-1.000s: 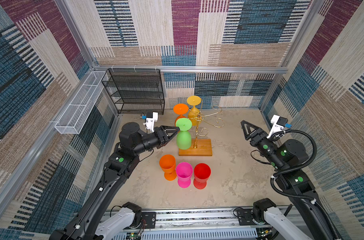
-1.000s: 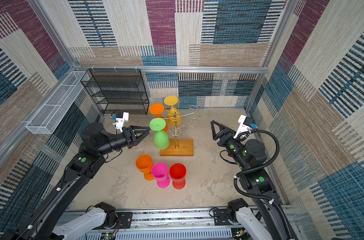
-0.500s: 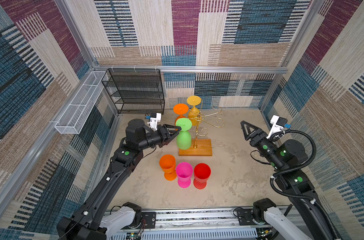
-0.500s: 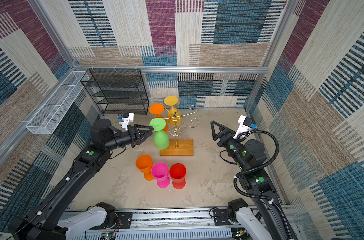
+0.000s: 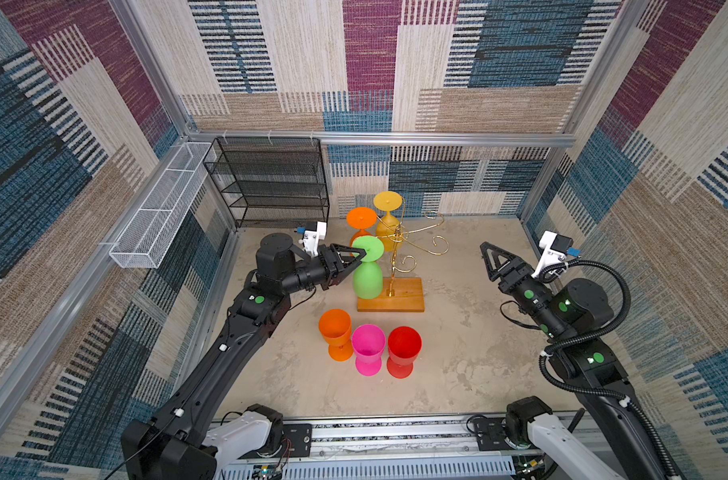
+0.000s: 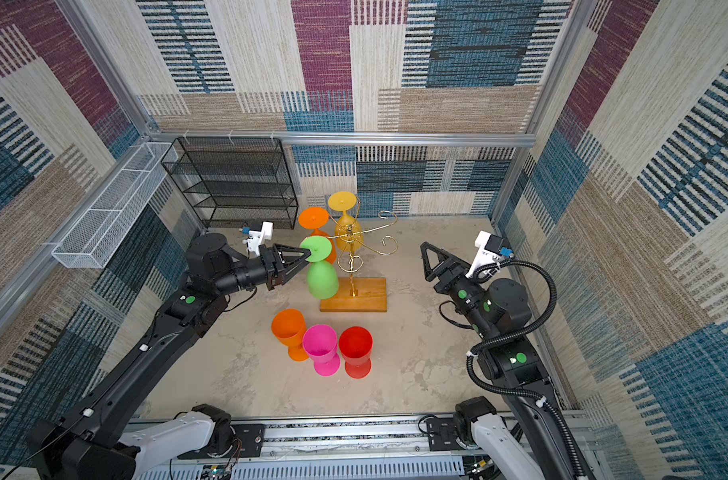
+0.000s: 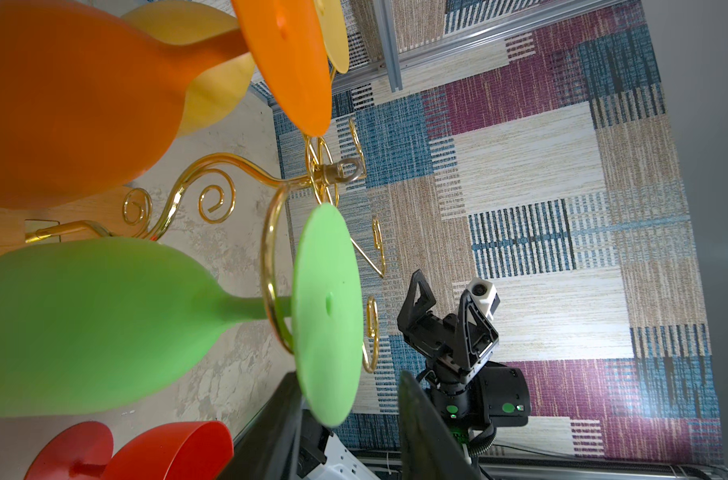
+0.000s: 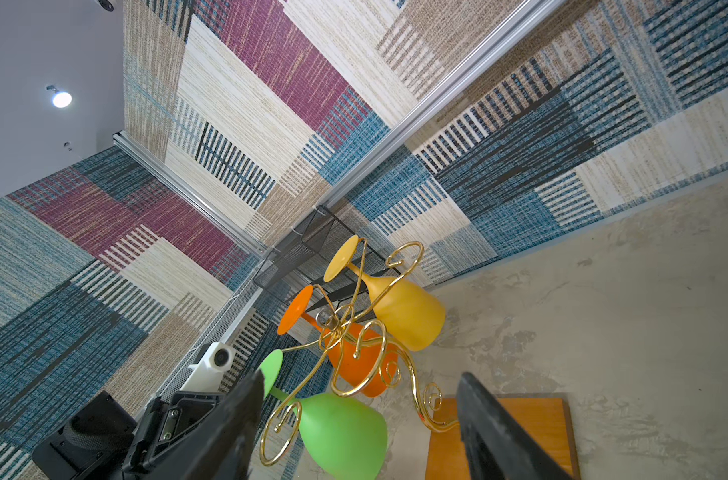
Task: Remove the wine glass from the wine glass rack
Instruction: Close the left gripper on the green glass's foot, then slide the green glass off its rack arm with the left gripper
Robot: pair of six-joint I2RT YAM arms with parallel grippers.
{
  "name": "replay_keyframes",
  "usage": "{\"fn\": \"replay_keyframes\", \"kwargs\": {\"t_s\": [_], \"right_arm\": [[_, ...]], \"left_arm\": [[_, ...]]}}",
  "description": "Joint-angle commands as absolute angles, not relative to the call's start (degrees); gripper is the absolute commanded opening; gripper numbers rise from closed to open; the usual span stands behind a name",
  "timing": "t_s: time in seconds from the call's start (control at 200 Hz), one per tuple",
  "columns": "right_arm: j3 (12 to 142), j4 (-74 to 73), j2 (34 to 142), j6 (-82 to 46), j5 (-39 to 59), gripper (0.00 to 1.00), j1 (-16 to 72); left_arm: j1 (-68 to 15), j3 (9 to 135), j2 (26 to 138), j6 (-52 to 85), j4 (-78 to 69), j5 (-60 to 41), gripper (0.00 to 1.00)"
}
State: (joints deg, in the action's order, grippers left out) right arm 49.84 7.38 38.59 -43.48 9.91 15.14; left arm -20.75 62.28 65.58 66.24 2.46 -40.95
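Left gripper [image 5: 360, 255]: we see its jaws apart, straddling the rim of the green glass's foot [image 7: 327, 311]. In the left wrist view one finger [image 7: 279, 415] sits right by the disc and a gap shows before the other, so nothing is clamped.
Just changed: over the last second the left arm has drawn in toward the rack. The tips have crept a little further over the foot's rim, and the jaws have barely narrowed.
Green wine glass [image 5: 367, 280]: it hangs upside down, bowl below and foot on top. Its stem passes through a scroll arm on the side of the rack nearest the left arm, so it is not off yet.
Wine glass rack [image 7: 333, 171]: upright on its wooden base [image 5: 399, 301], mid-counter [image 5: 457, 332].
Meaning: we judge the approach nearly done. What remains is closing on the foot and sliding the stem out of the scroll's open end. The light wire stand could tip if the pull drags it.
Hung neighbours: an orange glass [image 5: 361, 217] and a yellow glass [image 5: 389, 235] hang just behind the green one.
In front of the base: an upright orange glass [image 5: 334, 328], a pink glass [image 5: 368, 340] and a red glass [image 5: 404, 340] stand close together in a row.
Right gripper [image 7: 440, 286]: jaws wide apart, empty, well apart from the rack.
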Motion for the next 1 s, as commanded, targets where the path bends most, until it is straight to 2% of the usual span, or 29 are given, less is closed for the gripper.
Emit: {"fn": "replay_keyframes", "kwargs": {"t_s": [0.0,0.431,0.656,0.997], "right_arm": [[49.66,6.86,38.41,-42.89,9.07,0.75,15.12],[49.40,7.29,37.93,-42.71,8.69,0.75,15.17],[49.18,7.82,37.29,-42.54,7.94,0.75,15.12],[49.04,8.09,36.83,-42.71,7.81,0.75,15.12]], "left_arm": [[-20.74,62.84,65.82,67.06,-0.26,-42.23,0.39],[-20.74,62.93,66.62,66.36,-0.17,-42.87,0.29],[-20.74,63.02,66.86,66.32,-0.26,-42.89,0.16],[-20.74,63.41,66.46,67.06,-0.22,-43.07,0.06]]}}
